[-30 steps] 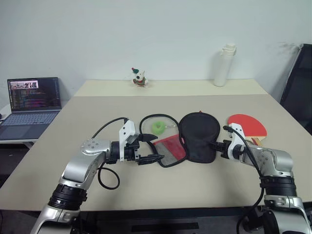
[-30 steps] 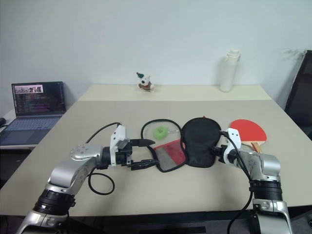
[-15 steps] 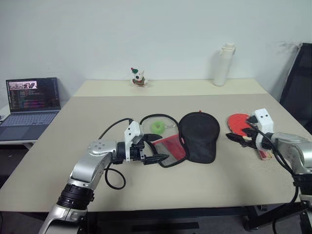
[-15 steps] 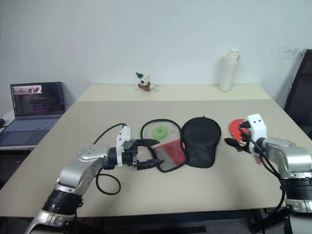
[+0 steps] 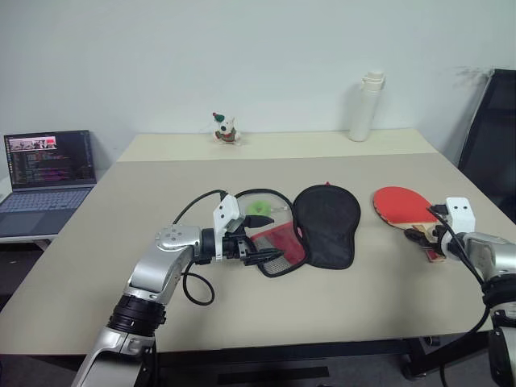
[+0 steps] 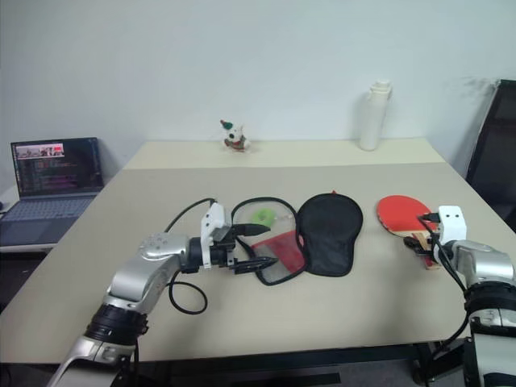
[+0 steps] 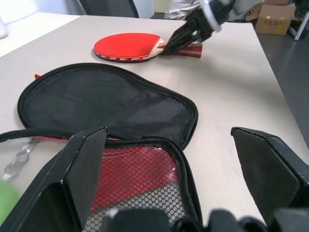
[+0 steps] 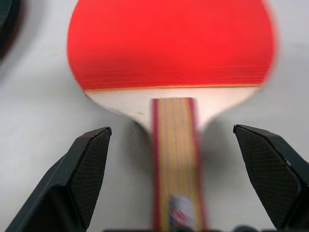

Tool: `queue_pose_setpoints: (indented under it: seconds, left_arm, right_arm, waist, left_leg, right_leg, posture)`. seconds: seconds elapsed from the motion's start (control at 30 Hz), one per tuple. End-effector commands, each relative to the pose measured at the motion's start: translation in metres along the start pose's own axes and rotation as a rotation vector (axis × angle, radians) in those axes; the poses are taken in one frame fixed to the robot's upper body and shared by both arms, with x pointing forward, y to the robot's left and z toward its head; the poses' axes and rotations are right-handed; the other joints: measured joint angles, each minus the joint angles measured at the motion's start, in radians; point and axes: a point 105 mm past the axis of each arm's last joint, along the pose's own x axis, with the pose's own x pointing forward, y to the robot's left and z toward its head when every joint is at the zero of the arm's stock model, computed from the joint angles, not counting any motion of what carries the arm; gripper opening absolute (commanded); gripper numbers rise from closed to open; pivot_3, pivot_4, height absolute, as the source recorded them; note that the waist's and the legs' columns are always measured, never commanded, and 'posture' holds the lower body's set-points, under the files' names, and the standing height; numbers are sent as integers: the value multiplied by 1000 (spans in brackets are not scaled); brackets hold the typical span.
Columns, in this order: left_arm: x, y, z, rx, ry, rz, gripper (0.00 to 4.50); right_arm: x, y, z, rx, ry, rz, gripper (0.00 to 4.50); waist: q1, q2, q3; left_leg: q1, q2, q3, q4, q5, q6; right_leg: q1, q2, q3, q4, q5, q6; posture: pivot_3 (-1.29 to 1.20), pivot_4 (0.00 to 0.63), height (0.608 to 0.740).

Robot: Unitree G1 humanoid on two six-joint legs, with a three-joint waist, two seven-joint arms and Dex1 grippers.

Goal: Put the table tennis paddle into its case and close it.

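The right gripper [image 5: 421,235] has left the black flap of the case [image 5: 326,226], where it sat a second ago, and swung out to the paddle [image 5: 407,205] at the right side of the desk [image 5: 121,234], spreading its fingers on the way. In the head views it sits at the paddle's handle with its fingers apart, nothing held, while the left gripper [image 5: 260,246], fingers also apart, has edged closer to the near rim of the red mesh half of the case, which lies unzipped and spread flat mid-desk with a green tag [image 5: 258,208] inside its rim. In the left wrist view the left gripper's fingers [image 7: 79,164] flank the mesh pocket and the zip edge without pinching them, and beyond the black flap the right gripper shows at the paddle's handle. In the right wrist view the wooden handle [image 8: 176,145] runs straight up between the two spread fingers [image 8: 89,174], the red face beyond, flat on the desk. I judge the opening of the case is finished and the step in hand is picking up the paddle, so closing on the handle looks next; the paddle is well apart from the case.
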Motion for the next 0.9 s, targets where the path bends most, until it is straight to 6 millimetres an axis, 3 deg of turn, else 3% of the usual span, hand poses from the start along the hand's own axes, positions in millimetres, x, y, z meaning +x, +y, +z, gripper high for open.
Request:
queue_pose_setpoints:
  seconds: [0.03, 0.17, 0.27, 0.5, 0.57, 0.67, 0.73, 0.9]
  left_arm:
    - [0, 1, 13, 48, -27, -4, 4500]
    - [-3, 1, 14, 49, -19, 9, 4500]
    - [-6, 0, 14, 49, -16, 20, 4500]
    - [-17, 0, 11, 35, 1, 67, 4500]
    - [-20, 0, 11, 28, 2, 79, 4500]
    - [-26, -2, 11, 14, -3, 100, 4500]
    - [-29, -2, 10, 6, -2, 111, 4500]
    - [-34, -3, 6, -9, -2, 130, 4500]
  right_arm:
    - [3, -3, 5, -12, -18, -22, 4461]
    - [8, -2, -2, -34, 3, -31, 4293]
    - [9, -4, -4, -37, 3, -48, 3549]
    - [4, -5, 10, -8, -69, -87, 1234]
    - [-2, 0, 21, -6, -108, -77, 1133]
    - [-22, 16, 51, -17, -207, -56, 1133]
    - [-34, 37, 65, 12, -260, -16, 1132]
    - [-51, 111, 64, 82, -286, 116, 1132]
  waist:
    - [0, 0, 0]
    - [0, 0, 0]
    - [0, -1, -1]
    - [-5, -3, -2]
    - [-5, -3, -2]
    - [-4, -1, -1]
    - [-4, 2, 1]
    - [-2, 2, 1]
  left_leg:
    - [0, 0, 0, 0, 0, 0]
    - [0, 0, 1, 1, 0, 0]
    - [1, 0, 1, 2, 0, 0]
    - [2, 1, 2, 2, 0, 0]
    - [2, 0, 2, 2, 0, 0]
    - [1, 1, 1, 1, 0, 0]
    - [0, 1, 0, 1, 0, 0]
    - [-2, 2, -2, 0, 0, 0]
  right_leg:
    - [0, 0, 0, 0, 0, 0]
    - [1, -1, 2, -1, 1, 2]
    - [1, -1, 2, 0, 2, 3]
    - [1, -1, 4, 0, 3, 3]
    - [1, -1, 5, 0, 4, 4]
    - [0, -1, 5, 0, 4, 4]
    - [-2, -1, 5, 0, 4, 4]
    - [-4, 0, 4, 1, 4, 4]
  posture:
    - [0, 150, 740]
    - [0, 150, 740]
    - [0, 150, 740]
    - [0, 150, 740]
    - [0, 150, 740]
    - [0, 150, 740]
    - [0, 150, 740]
    - [0, 150, 740]
